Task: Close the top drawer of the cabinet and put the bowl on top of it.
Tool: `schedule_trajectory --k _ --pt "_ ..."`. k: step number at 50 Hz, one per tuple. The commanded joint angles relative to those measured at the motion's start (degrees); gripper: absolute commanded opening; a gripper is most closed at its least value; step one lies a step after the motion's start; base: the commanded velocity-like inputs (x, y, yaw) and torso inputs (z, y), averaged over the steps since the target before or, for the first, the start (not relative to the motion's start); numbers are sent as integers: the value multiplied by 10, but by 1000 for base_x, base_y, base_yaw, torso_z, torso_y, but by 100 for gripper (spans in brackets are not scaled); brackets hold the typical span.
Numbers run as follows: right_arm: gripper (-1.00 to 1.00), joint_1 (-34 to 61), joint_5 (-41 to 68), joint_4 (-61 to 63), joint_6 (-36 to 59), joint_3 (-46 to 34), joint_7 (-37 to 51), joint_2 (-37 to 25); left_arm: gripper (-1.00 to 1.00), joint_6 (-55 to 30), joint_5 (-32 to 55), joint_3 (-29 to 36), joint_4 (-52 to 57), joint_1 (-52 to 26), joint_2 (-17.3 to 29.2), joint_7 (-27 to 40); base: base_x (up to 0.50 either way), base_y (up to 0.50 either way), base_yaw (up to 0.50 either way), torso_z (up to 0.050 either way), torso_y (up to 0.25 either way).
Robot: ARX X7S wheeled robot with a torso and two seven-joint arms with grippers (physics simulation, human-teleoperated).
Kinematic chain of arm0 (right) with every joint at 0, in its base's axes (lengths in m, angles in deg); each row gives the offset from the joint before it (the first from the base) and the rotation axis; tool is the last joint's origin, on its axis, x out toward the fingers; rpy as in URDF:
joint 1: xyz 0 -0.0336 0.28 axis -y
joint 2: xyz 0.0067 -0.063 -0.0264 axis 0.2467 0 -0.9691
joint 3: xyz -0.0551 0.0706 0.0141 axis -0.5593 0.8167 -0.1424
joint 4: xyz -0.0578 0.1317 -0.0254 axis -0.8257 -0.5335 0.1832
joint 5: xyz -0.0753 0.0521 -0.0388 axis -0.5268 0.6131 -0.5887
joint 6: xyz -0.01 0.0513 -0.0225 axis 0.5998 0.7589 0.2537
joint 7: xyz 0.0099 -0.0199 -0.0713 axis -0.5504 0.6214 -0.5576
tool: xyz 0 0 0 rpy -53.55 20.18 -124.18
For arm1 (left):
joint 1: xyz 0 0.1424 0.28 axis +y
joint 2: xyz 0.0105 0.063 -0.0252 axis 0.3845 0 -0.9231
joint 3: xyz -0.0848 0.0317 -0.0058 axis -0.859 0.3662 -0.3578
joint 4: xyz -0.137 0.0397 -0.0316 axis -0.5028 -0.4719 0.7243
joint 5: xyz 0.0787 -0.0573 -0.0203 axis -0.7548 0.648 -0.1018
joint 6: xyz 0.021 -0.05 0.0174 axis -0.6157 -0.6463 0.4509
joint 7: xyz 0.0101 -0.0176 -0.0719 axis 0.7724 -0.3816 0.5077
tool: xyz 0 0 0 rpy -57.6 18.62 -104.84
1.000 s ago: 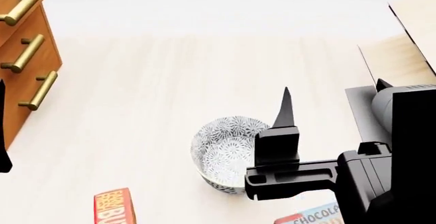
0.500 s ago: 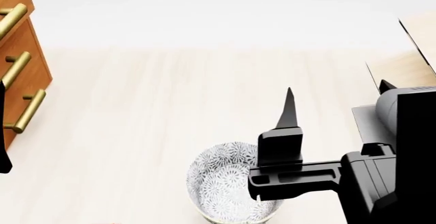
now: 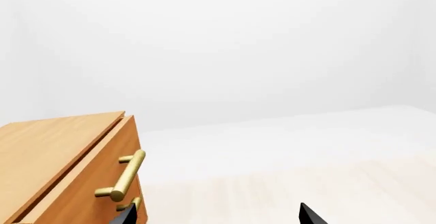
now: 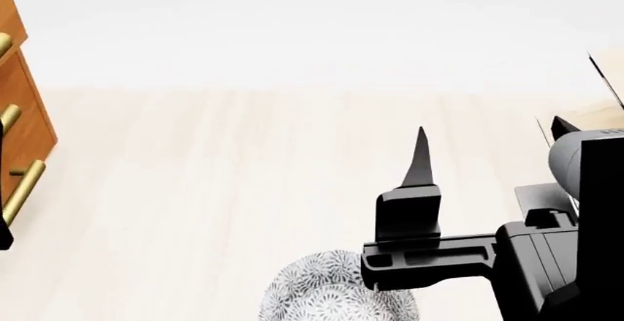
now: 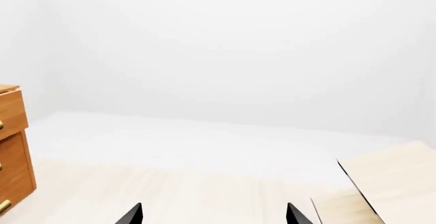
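The cabinet [image 3: 48, 173] is reddish-brown wood; in the head view only its edge [image 4: 22, 116] shows at the far left. The top drawer [image 3: 102, 178] carries a brass bar handle [image 3: 126, 175]; I cannot tell how far out it stands. The bowl [image 4: 312, 292], white with a grey floral pattern, sits on the pale floor at the head view's bottom edge, partly cut off and partly behind my right arm. My right gripper [image 5: 212, 216] is open and empty, one black finger [image 4: 419, 164] rising above the bowl. My left gripper [image 3: 218, 216] is open and empty beside the cabinet front.
A pale light-wood structure [image 4: 609, 91] stands at the right edge, also seen in the right wrist view [image 5: 395, 183]. Lower drawer handles [image 4: 20, 189] stick out from the cabinet front. The light wooden floor [image 4: 244, 175] stretches between cabinet and structure, with a white wall behind.
The head view has shifted: the bowl slid down to the bottom edge, the cabinet slid further off to the left, and the boxes near the bowl left the frame. Both grippers stay open.
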Motion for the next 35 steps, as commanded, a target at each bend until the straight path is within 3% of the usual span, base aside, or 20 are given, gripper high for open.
schedule_trajectory --k 1,20,35 --pt "100 -4 -3 3 -5 0 -3 -4 100 8 6 3 3 2 7 4 238 0 0 0 0" --pt "100 3 -13 5 -8 -13 10 -16 100 14 -4 4 4 6 10 -6 244 0 0 0 1" --pt "100 -32 -39 8 -9 13 -32 -4 100 14 -26 5 8 22 3 -24 0 0 0 0 0"
